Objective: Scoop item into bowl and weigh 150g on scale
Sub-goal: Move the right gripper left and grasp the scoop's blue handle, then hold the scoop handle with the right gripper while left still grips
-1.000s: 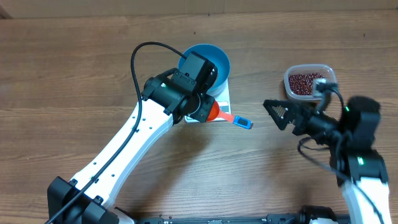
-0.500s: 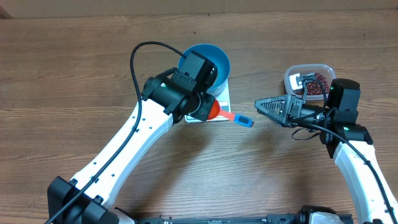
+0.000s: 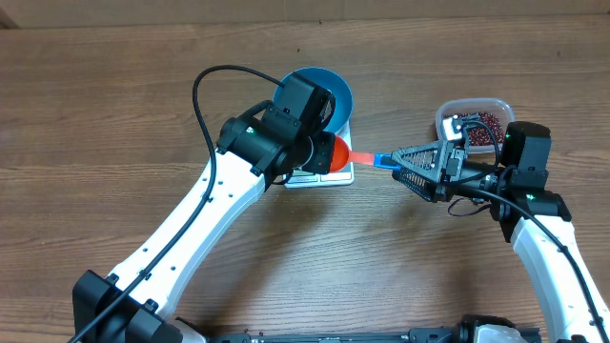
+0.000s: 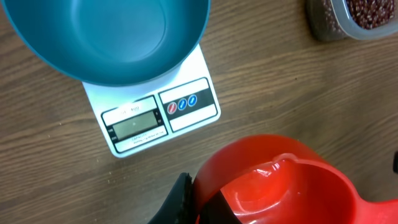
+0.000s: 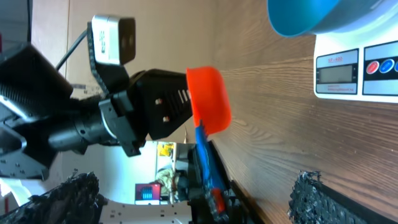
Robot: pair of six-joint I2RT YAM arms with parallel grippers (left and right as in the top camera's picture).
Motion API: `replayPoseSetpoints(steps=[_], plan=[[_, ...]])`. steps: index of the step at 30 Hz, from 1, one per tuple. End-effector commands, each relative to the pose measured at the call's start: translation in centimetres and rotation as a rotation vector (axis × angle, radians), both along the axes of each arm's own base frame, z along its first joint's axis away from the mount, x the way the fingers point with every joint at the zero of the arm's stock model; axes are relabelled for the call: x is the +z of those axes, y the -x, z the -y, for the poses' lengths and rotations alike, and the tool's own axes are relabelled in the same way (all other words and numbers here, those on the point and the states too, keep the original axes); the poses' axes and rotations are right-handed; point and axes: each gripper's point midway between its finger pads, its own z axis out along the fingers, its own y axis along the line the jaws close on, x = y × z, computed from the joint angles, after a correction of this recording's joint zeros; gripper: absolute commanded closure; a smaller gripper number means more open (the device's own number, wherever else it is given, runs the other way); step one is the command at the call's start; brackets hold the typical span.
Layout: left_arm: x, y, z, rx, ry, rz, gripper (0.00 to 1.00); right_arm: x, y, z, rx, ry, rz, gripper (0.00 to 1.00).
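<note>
A: Overhead first. Containers?
B: The blue bowl (image 3: 339,93) sits on the white scale (image 3: 329,177), half hidden by the left arm. To the right is a clear tub (image 3: 465,103) with dark red beans (image 3: 489,122) inside, partly masked by the right wrist's camera.
A: Room to move?
B: Bare wooden table (image 3: 114,114) all round, with its far edge along the top. There is wide open wood left of the bowl and in front of the scale. The one tight stretch is between scale and tub, taken up by the red scoop (image 3: 326,154) and the right gripper (image 3: 412,168).
A: Grips?
B: The left gripper (image 3: 313,154) is pinched on the scoop at its cup end. The handle points right, with its blue tip at the mouth of the right gripper. The beans lie just behind that gripper, beside its wrist, and well apart from the left one.
A: Left wrist view?
B: The bowl (image 4: 106,37) is empty, bare blue inside, and overhangs the scale's far part. The display and button panel show in front of it. The scoop cup (image 4: 280,180) is empty too, low in frame, with a dark finger (image 4: 179,198) against its rim. A tub corner with beans shows at top right.
A: Right wrist?
B: Both fingers (image 5: 73,198) are spread wide, and the handle runs between them. Whether they touch it, I cannot tell. The bowl and scale lie beyond the scoop.
</note>
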Motion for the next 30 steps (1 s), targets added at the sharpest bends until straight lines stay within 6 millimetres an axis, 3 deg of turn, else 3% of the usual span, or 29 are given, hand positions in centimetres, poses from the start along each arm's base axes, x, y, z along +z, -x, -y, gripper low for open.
replayPoseSetpoints(steps=[1,5,9,15,26,30], plan=[[0.0,0.8,0.3,-0.022,0.032,-0.035,0.96,-0.2,-1.2,0.5,-0.072,0.039,-0.039,0.0],[0.1,1.4,1.0,-0.048,0.069,-0.064,0.96,-0.6,-1.4,0.4,-0.082,0.063,-0.03,0.0],[0.1,1.8,1.4,-0.061,0.087,-0.08,0.96,-0.8,-1.4,-0.9,-0.059,0.096,0.006,0.0],[0.0,1.8,1.1,-0.057,0.075,-0.084,0.96,0.5,-1.3,-3.1,0.007,0.092,0.124,0.0],[-0.1,2.0,1.1,-0.052,0.076,-0.096,0.96,2.0,-0.7,-3.7,0.074,0.067,0.251,0.02],[-0.1,1.4,0.6,0.043,0.078,-0.099,0.96,2.2,-0.9,-3.7,0.074,0.066,0.274,0.04]])
